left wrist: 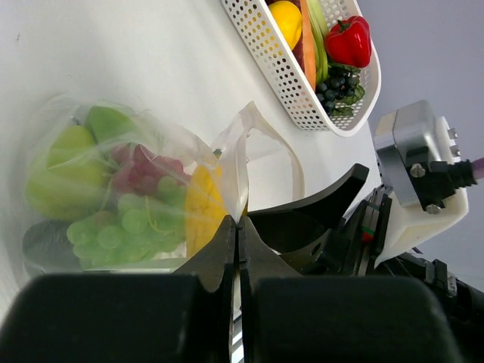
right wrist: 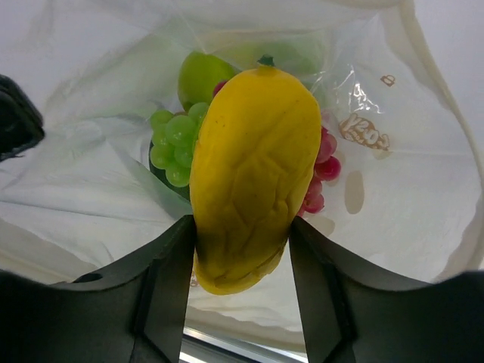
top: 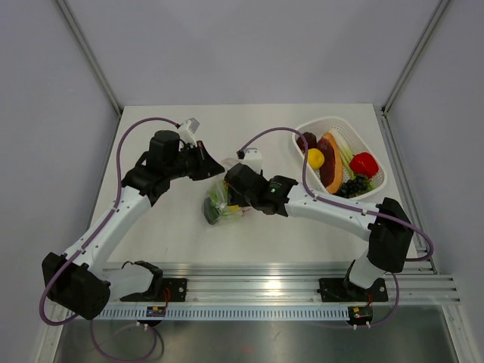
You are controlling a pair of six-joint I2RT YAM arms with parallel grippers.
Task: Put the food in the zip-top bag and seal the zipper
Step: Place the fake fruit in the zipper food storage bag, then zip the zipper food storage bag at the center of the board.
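Right gripper (right wrist: 242, 253) clasps a yellow fruit (right wrist: 253, 166) between half-spread fingers, inside the mouth of the zip-top bag (right wrist: 393, 197) lying mid-counter (top: 174, 227); left gripper (left wrist: 238, 242), fully closed, pinches the bag's mouth edge.

One zip-top bag (right wrist: 393, 204), one white basket (left wrist: 287, 83). One yellow fruit (right wrist: 253, 166) between the right jaws; just past them, one green grape bunch (right wrist: 174, 144), one red grape bunch (right wrist: 324, 170).

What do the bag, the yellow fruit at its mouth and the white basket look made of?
The zip-top bag: thin clear plastic film, glossy; contents show through and creases glint. The yellow fruit: likely moulded plastic, satin sheen, pressed-in wrinkle lines. The basket: probably rigid white plastic, with an evenly perforated wall.
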